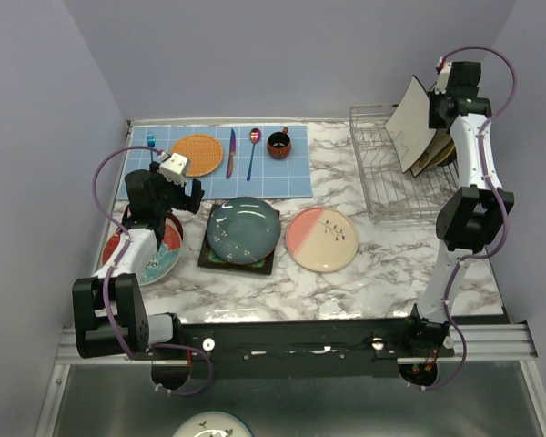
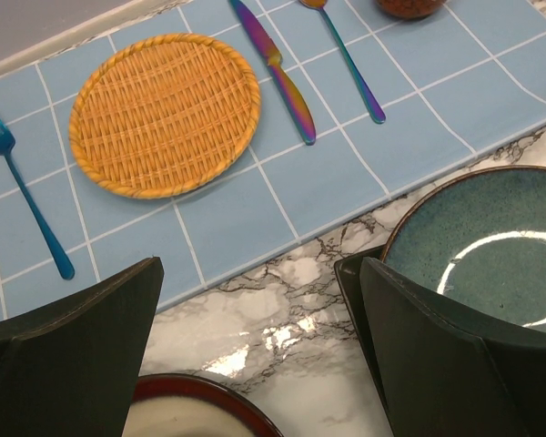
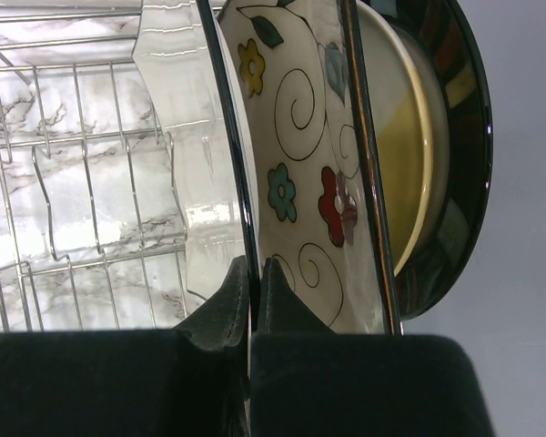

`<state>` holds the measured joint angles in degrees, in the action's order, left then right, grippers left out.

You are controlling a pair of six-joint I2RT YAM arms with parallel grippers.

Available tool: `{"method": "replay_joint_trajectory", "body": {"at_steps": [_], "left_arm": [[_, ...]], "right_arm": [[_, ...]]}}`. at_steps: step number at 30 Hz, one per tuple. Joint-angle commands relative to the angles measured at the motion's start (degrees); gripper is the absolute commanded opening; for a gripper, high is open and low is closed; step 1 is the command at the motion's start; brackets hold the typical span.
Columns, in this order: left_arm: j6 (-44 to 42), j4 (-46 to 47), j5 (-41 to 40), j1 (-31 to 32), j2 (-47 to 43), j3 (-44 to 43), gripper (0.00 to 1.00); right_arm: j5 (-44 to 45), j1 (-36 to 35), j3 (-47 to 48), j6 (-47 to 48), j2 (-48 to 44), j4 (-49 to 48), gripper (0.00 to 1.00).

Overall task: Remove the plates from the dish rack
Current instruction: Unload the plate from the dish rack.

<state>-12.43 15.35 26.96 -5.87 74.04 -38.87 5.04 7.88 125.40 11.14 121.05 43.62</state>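
Observation:
The silver wire dish rack [image 1: 387, 177] stands at the back right, and its wires show in the right wrist view [image 3: 73, 182]. My right gripper [image 1: 439, 98] is shut on the dark rim of a square flowered plate [image 3: 296, 173], whose cream back faces the top camera [image 1: 411, 123]. It holds the plate upright and tilted over the rack. More plates stand behind it [image 1: 446, 153], one yellow with a dark striped rim [image 3: 437, 164]. My left gripper [image 1: 175, 194] is open and empty [image 2: 259, 350], low over the table between a red-rimmed plate [image 2: 200, 410] and a teal plate [image 2: 491, 246].
The teal plate [image 1: 244, 228] lies on a dark square plate [image 1: 209, 258], with a pink-and-cream plate [image 1: 321, 238] to its right. The blue mat [image 1: 300, 177] holds an orange woven mat [image 1: 197, 155], a knife [image 1: 230, 153], a spoon [image 1: 253, 150], a fork [image 2: 27, 209] and a dark-red cup [image 1: 278, 143].

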Motion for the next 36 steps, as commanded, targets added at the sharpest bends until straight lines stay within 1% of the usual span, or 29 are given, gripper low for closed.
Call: {"method": "replay_joint_trajectory", "body": {"at_steps": [1,3,5,6,7,9,10,13,18,19,22,25,27,28,30,31,36], "left_arm": [[-0.23,0.73,-0.33,0.33,-0.83,0.29,0.99],[-0.14,0.64,-0.33,0.33,-0.92,0.2,0.99],[-0.49,0.38,-0.5,0.42,-1.0,0.2,0.99],[-0.67,0.2,-0.59,0.33,-1.18,0.29,0.99],[-0.84,0.12,-0.68,0.42,-1.18,0.29,0.99],[-1.11,0.03,-0.77,0.33,-1.27,0.38,0.99],[-1.2,-0.06,-0.77,0.33,-1.27,0.2,0.99],[-1.02,0.03,-0.77,0.33,-1.18,0.11,0.99],[-0.58,0.03,-0.51,0.33,-1.0,-0.06,0.99],[-0.5,0.03,-0.42,0.33,-1.0,-0.15,0.99],[-0.58,-0.06,-0.42,0.33,-1.0,-0.24,0.99],[-0.49,-0.15,-0.42,0.33,-1.0,-0.33,0.99],[-0.58,-0.24,-0.5,0.33,-1.0,-0.33,0.99],[-0.58,-0.32,-0.51,0.33,-1.0,-0.5,0.99],[-0.76,-0.59,-0.59,0.33,-1.09,-0.42,0.99],[-0.84,-0.68,-0.59,0.33,-1.09,-0.41,0.99],[-1.02,-0.76,-0.68,0.33,-1.0,-0.24,0.99]], "right_arm": [[0.85,-0.41,-3.67,1.87,2.87,-0.72,0.01],[0.85,-0.32,-4.11,1.96,3.4,-0.99,0.01],[0.85,-0.32,-4.38,1.87,3.92,-1.34,0.04],[0.85,-0.32,-4.12,1.78,4.19,-1.34,0.07],[1.11,-0.41,-4.03,1.96,4.36,-1.34,0.12],[1.11,-0.41,-3.42,2.05,5.15,-1.17,0.16],[1.2,-0.41,-3.15,2.13,5.42,-1.08,0.23],[1.38,-0.41,-2.19,2.22,5.95,-0.9,0.32],[1.82,-0.32,-1.13,2.75,6.65,-0.81,0.36],[1.82,-0.41,-0.78,2.92,7.17,-0.55,0.39],[1.64,-0.41,0.02,2.93,7.79,-0.02,0.39],[0.85,-0.32,-0.69,2.66,8.14,-0.46,0.38],[0.24,-0.32,-0.51,2.49,8.76,-0.29,0.33],[0.24,-0.41,-0.25,2.31,8.85,-0.2,0.23],[0.41,-0.32,-0.07,2.4,8.94,-0.11,0.11],[0.59,-0.32,0.1,2.4,8.85,-0.11,0.01],[-0.11,-0.32,-0.51,2.4,6.57,-0.19,0.01]]}}
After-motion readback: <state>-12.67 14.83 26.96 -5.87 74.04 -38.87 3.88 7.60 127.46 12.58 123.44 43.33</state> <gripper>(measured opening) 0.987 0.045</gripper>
